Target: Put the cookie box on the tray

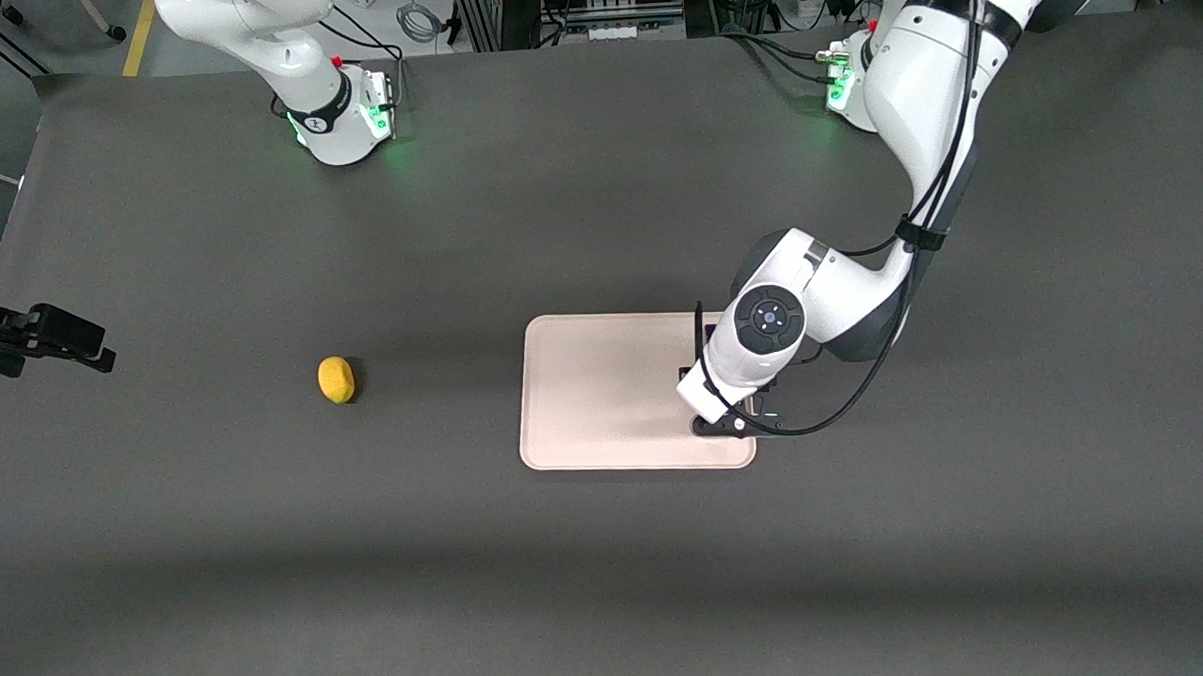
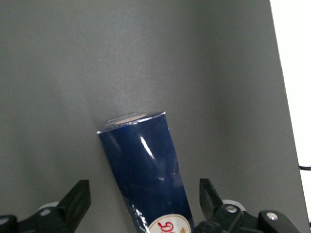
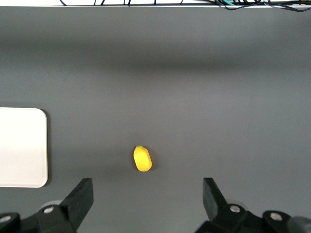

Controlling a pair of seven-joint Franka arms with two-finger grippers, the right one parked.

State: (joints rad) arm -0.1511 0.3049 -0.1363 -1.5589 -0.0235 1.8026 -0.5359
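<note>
Jaws wide around glossy cookie box (image 2: 146,170)

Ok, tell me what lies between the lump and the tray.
Nothing: bare mat between lump and tray, clear in front and right wrist views. The gripper hovers open over the tray's edge.

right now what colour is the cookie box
Dark navy blue cookie box, clearest in the left wrist view, between the open gripper.

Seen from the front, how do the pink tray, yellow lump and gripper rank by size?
Largest: tray.
Then gripper, open, over the tray's edge toward the working arm's end, and yellow lump: order unsure, since the arm hides most of the gripper.
</note>
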